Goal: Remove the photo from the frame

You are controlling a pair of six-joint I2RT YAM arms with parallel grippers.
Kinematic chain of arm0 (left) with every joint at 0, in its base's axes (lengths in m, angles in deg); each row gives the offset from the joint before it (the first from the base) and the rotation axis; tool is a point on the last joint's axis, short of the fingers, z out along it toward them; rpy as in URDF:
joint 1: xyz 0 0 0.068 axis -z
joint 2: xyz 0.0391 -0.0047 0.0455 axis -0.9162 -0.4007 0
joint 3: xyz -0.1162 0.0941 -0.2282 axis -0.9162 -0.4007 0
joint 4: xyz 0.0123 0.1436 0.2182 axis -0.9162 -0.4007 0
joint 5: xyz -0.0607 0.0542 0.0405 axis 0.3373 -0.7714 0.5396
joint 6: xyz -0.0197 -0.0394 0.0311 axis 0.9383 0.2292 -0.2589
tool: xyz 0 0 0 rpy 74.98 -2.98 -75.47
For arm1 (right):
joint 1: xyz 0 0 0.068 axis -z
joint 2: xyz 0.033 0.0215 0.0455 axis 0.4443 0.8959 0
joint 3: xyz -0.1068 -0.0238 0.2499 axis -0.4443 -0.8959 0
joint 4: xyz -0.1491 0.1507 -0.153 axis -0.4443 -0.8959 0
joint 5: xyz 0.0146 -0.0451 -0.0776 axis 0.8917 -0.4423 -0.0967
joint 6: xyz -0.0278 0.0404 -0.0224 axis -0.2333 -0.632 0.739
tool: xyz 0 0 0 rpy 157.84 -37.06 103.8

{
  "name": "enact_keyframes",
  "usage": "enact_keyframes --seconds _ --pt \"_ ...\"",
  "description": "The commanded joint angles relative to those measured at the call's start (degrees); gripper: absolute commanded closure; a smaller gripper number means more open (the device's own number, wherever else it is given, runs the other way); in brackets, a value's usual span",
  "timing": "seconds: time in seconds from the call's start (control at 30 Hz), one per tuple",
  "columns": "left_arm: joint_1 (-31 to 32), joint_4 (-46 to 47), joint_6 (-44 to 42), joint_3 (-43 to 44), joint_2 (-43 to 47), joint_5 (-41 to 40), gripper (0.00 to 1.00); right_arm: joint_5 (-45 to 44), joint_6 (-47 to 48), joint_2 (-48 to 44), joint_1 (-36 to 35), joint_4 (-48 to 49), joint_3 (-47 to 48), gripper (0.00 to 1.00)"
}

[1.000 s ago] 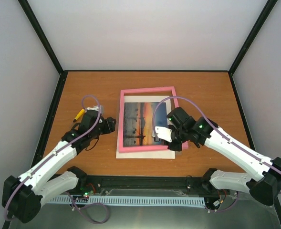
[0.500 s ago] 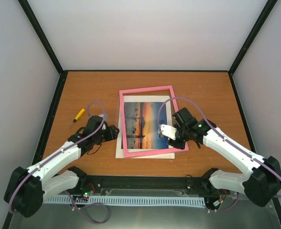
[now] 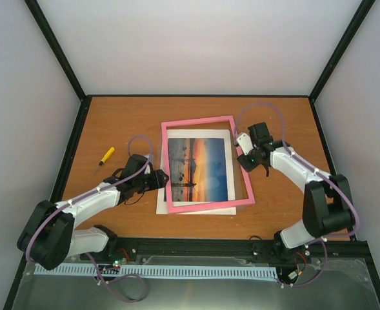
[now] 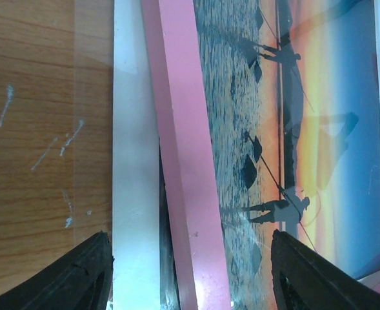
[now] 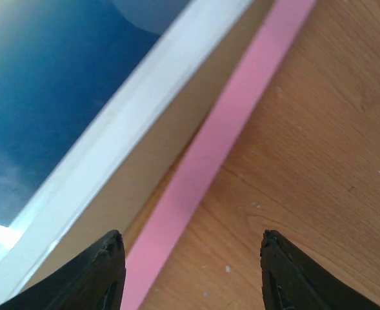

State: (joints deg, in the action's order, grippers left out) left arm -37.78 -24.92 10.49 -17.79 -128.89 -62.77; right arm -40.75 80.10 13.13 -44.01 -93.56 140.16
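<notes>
The pink frame [image 3: 208, 120] lies skewed on the table, over a white mat [image 3: 162, 205] and the sunset photo [image 3: 198, 169]. My left gripper [image 3: 166, 179] is open low at the frame's left side. In the left wrist view its fingers [image 4: 80, 274] stand either side of the pink bar [image 4: 183, 161] and the mat's edge [image 4: 135, 161], with the photo [image 4: 306, 129] beyond. My right gripper [image 3: 241, 152] is open over the frame's right side. In the right wrist view the pink bar [image 5: 222, 142] runs between its fingertips [image 5: 299, 278], untouched, beside the mat [image 5: 112, 142] and the photo [image 5: 48, 84].
A small yellow-handled tool [image 3: 106, 155] lies on the table beyond my left arm. Black rails edge the wooden table [image 3: 286, 123] on all sides, with white walls behind them.
My right gripper opened, let go of the frame's near right corner and moved back along its right side. The frame turned askew. My left gripper advanced to the frame's left bar.
</notes>
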Motion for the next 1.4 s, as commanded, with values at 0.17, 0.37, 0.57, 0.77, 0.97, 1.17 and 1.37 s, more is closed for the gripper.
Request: enact_keyframes --seconds 0.17,0.37,0.57,0.77,0.97,1.17,1.37 --pt "-0.1 6.1 1.3 1.9 -3.3 2.4 0.33 1.4 -10.0 11.6 5.2 1.3 7.0 0.44" --pt "0.2 7.2 1.6 1.9 -6.5 2.7 0.33 6.3 -12.0 16.7 5.5 0.5 8.9 0.45" --pt "0.8 9.8 1.5 1.9 -9.5 4.4 0.34 9.4 -13.2 19.6 5.5 0.2 9.0 0.48" --pt "1.0 11.9 1.6 2.5 -11.7 6.6 0.35 7.6 -15.1 21.1 5.5 1.4 8.1 0.57" --pt "1.3 12.1 0.8 3.6 -12.5 7.7 0.36 7.4 -18.3 18.6 6.9 2.8 7.9 0.75" --pt "1.3 10.0 -0.2 3.6 -7.2 6.9 0.35 14.2 -21.3 14.8 13.3 1.2 9.1 0.95" --pt "1.4 5.1 -1.5 4.1 0.6 3.1 0.35 19.3 -22.2 12.4 18.7 0.3 9.3 0.97"
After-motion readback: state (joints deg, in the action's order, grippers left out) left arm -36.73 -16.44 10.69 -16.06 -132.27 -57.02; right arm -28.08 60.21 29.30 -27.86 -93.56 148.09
